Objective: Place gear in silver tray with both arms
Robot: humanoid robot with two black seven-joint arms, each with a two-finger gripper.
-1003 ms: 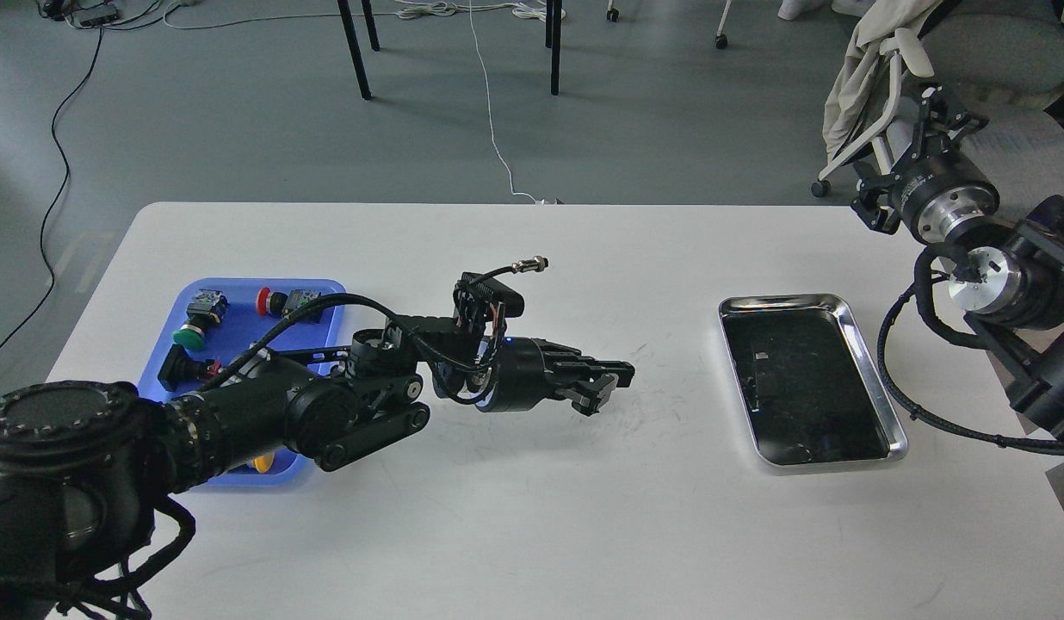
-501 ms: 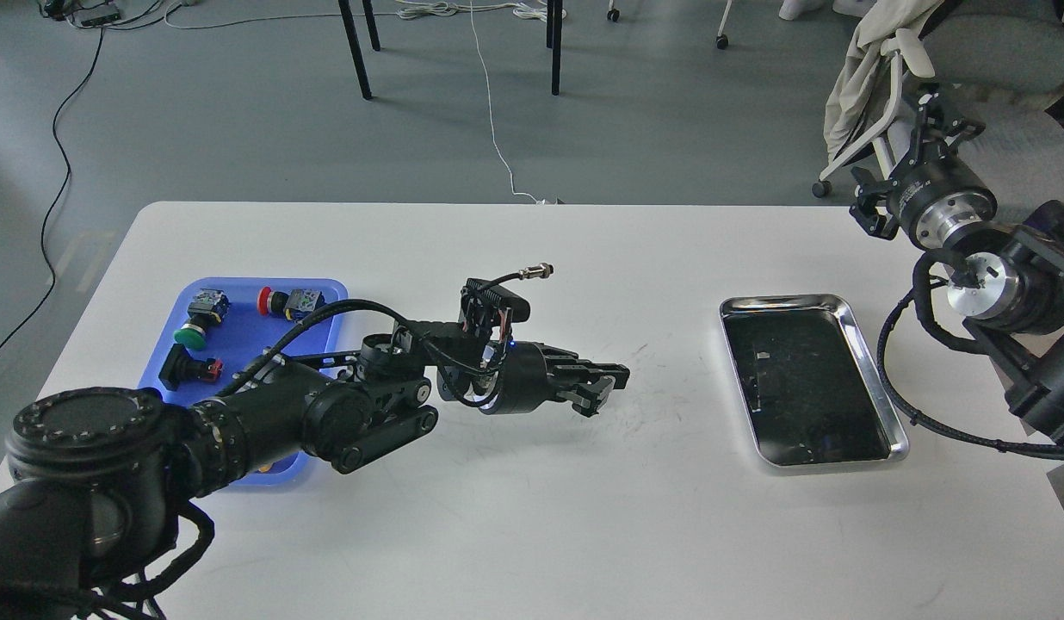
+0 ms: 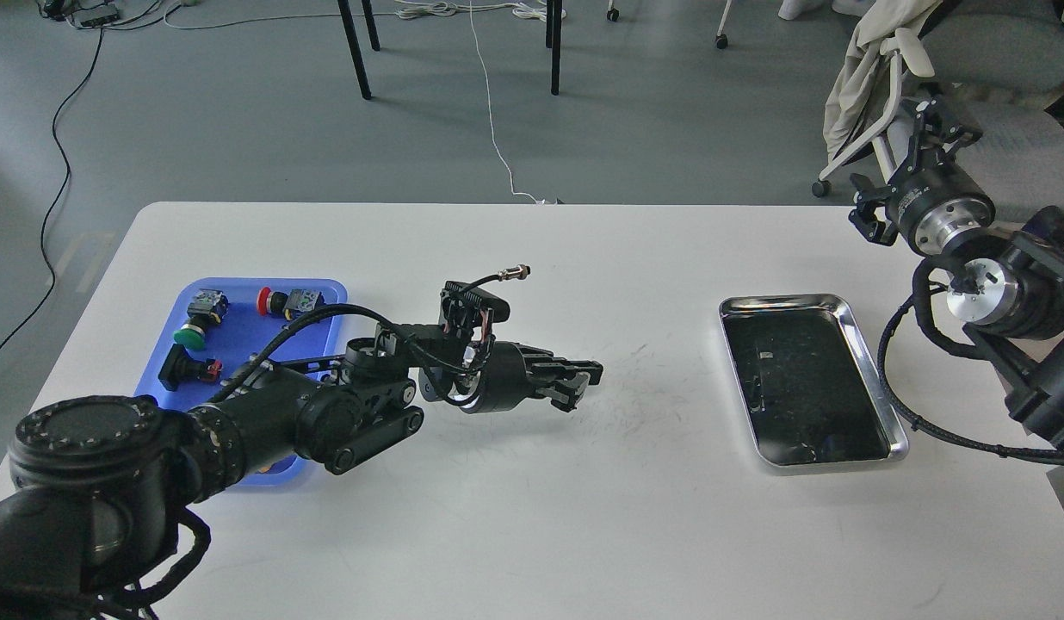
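On table (image 3: 515, 517), silver tray (image 3: 872, 392) lengthwise front-to-back

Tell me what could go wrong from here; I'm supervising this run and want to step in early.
The left gripper hangs over bare white table, apart from the shiny steel tray; a release here would probably miss it. The blue plastic tray lies partly under the left arm, so a low sweep might nudge it.
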